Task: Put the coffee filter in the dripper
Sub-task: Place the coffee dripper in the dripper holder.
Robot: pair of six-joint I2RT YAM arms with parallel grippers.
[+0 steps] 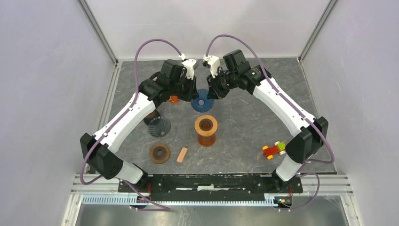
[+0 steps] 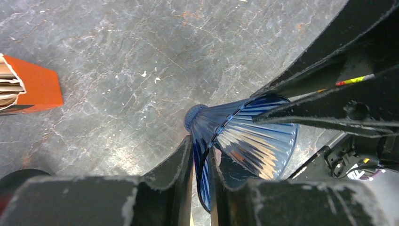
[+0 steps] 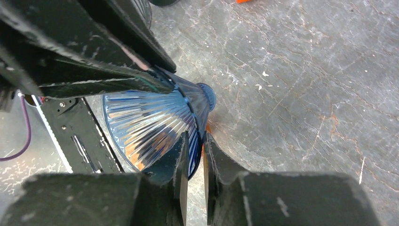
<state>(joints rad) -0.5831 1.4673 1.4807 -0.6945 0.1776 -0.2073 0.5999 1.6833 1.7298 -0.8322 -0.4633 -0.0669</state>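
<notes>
A blue ribbed glass dripper [image 1: 202, 100] is held upright off the table between my two grippers at the back centre. My left gripper [image 2: 201, 162] is shut on its rim wall, one finger inside the cone [image 2: 256, 141] and one outside. My right gripper [image 3: 194, 153] straddles the opposite rim of the dripper [image 3: 141, 125], jaws slightly open, with a gap showing on the outer side. Coffee filters [image 2: 6, 87], a stack of brownish paper, sit in an orange holder [image 2: 40, 87] at the left edge of the left wrist view, partly hidden under the left arm from above [image 1: 174, 99].
A dark ribbed cone [image 1: 159, 126] stands left of centre. An orange spool-shaped stand [image 1: 206, 130] is in the middle. A brown ring [image 1: 160, 153] and a wooden block [image 1: 181, 154] lie near the front, a toy car [image 1: 274, 149] at the right. White walls enclose the table.
</notes>
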